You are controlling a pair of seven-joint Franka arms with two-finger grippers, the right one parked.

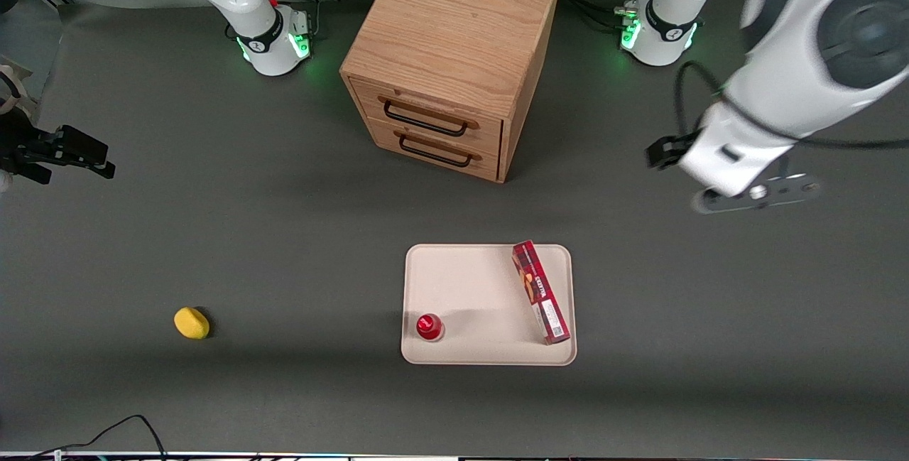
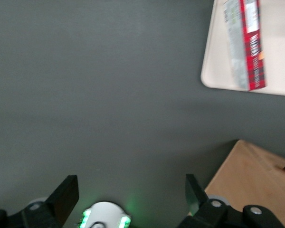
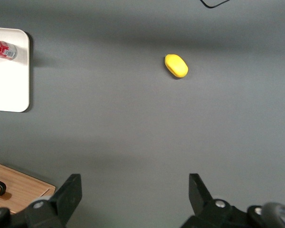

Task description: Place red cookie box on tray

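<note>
The red cookie box [image 1: 541, 292] lies flat on the cream-white tray [image 1: 483, 283], along the tray's side toward the working arm's end. The left wrist view shows the same box [image 2: 249, 45] lying on a corner of the tray [image 2: 210, 71]. My left gripper [image 1: 664, 152] hangs above the bare table, toward the working arm's end. It is farther from the front camera than the tray and well apart from the box. In the wrist view the gripper [image 2: 130, 192] is open, its fingers [image 2: 66, 194] spread wide with nothing between them.
A small red-capped item [image 1: 429, 327] stands on the tray's near corner. A wooden two-drawer cabinet [image 1: 454, 56] stands farther from the front camera than the tray. A yellow object [image 1: 192, 323] lies toward the parked arm's end.
</note>
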